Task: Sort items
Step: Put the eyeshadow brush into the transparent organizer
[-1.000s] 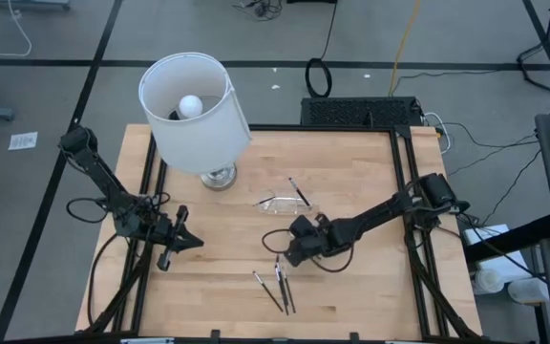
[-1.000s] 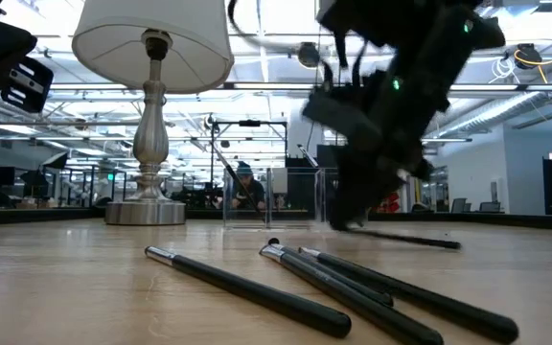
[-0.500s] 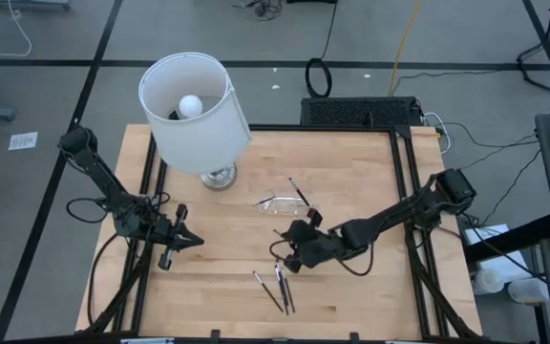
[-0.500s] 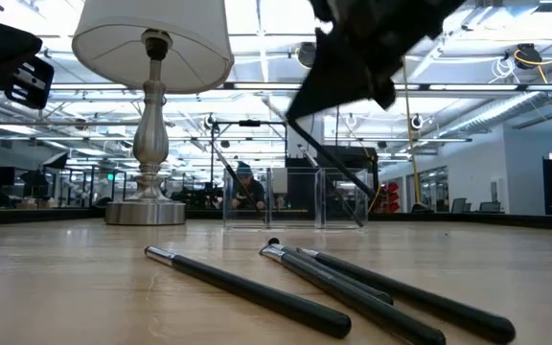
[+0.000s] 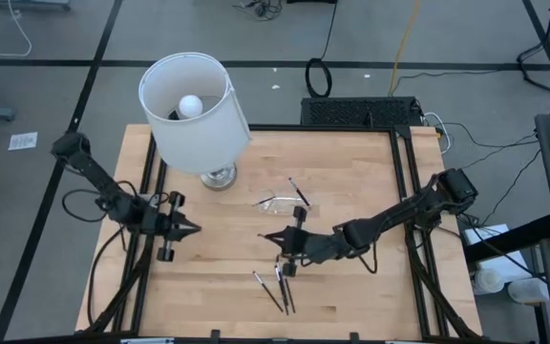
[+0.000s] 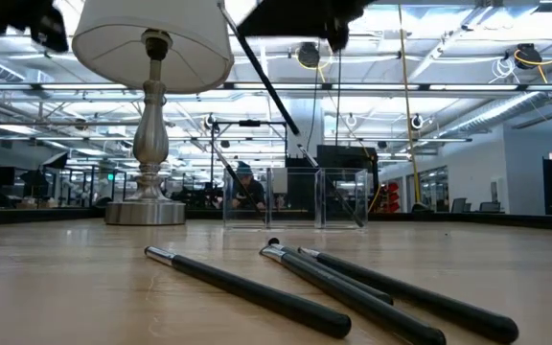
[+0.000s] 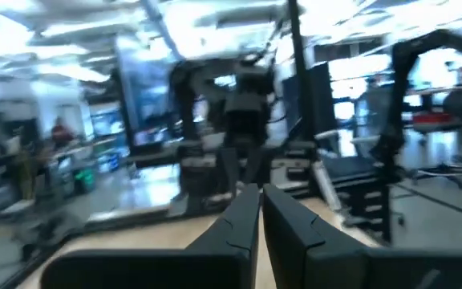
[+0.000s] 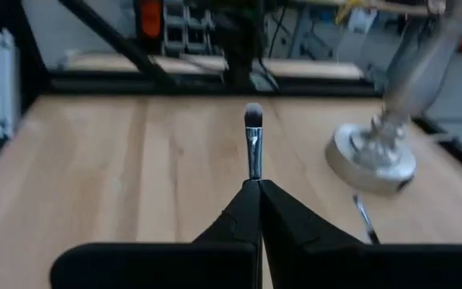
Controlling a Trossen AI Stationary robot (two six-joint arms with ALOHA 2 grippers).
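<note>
- Right gripper is over the middle of the pale wooden table, its two dark fingers pinched shut on one thin dark stick with a silvery ferrule and brush-like tip, held clear of the tabletop.
- In the low view the held stick hangs tilted high above the table.
- Three more thin dark sticks with pale ends lie close together on the table nearer the front edge, just below the right gripper in the high view; in the low view two of these touch or overlap, and a third lies apart.
- Two other dark sticks rest leaning in the small clear plastic tray, near the silver base of the white-shaded lamp.
- Left gripper is at the table's left edge, fingers closed together and holding nothing.
</note>
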